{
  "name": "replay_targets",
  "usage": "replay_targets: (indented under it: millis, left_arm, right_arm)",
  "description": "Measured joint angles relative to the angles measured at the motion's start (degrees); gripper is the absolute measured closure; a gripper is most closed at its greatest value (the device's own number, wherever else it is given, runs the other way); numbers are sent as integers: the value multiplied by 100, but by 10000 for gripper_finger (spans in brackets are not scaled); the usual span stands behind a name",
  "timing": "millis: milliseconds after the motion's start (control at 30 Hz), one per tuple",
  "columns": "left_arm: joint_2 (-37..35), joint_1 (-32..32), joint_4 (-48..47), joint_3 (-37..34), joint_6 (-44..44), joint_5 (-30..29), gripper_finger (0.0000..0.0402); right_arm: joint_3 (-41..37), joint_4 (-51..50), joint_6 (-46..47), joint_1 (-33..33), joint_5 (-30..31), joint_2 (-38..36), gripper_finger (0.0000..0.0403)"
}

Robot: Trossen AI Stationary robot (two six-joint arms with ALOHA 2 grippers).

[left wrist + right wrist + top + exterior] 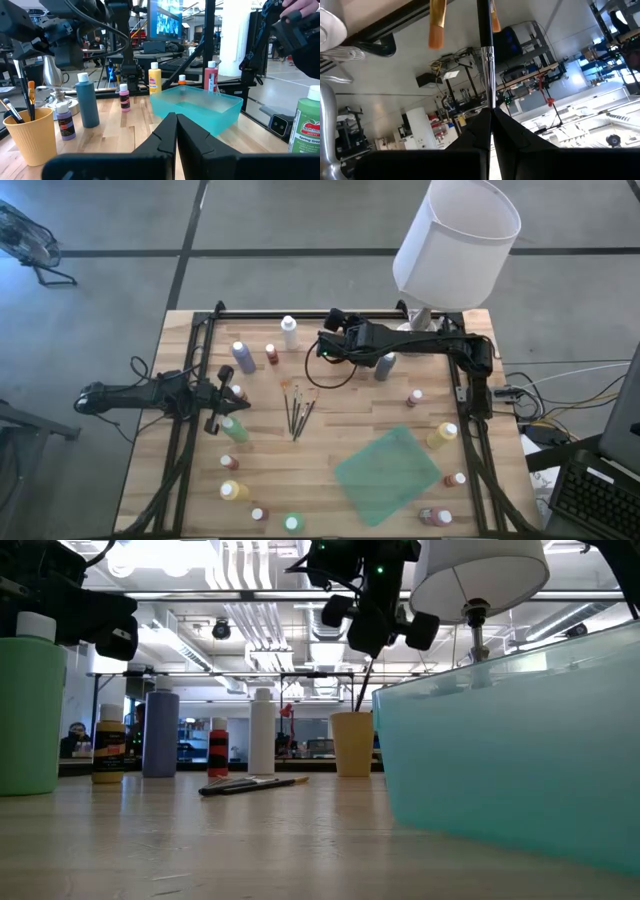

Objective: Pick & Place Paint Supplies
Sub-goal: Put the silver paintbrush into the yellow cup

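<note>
A thin dark-handled brush [485,55] is seen pinched between the closed fingers of the right gripper [325,347], which is held raised above the rear middle of the table [340,415]; in the low view the brush [365,680] hangs from that gripper [372,635] with its lower end at the mouth of a tan cup [351,743]. In the left wrist view 3 other brushes are seen standing in this cup [30,135]. The left gripper [222,393] is kept clamped shut and empty at the left side of the table, just beside a green bottle [234,429]. A small bundle of brushes [298,408] is left lying flat near the table's middle. A translucent teal tray [387,476] lies toward the front right. Paint bottles are scattered around the edges, among them a white one [290,332] and a yellow one [441,435]. A white-shaded lamp [455,238] stands at the rear right.
</note>
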Motion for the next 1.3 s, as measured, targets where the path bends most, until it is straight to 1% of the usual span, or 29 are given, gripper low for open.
replay_targets:
  millis: [533, 700, 833, 1300]
  left_arm:
    - [0, -1, 0, 0, 1, 0, 388]
    - [0, -1, -1, 0, 0, 0, 388]
    - [0, 1, -1, 0, -1, 0, 388]
    - [0, 0, 0, 0, 0, 0, 388]
  right_arm:
    - [-512, 517, -51, 33, -25, 0, 394]
    - [-768, 951, -53, 48, -26, 0, 394]
    - [-931, 1048, -53, 46, -279, 0, 394]
    - [-1208, 1498, -49, 57, -309, 0, 394]
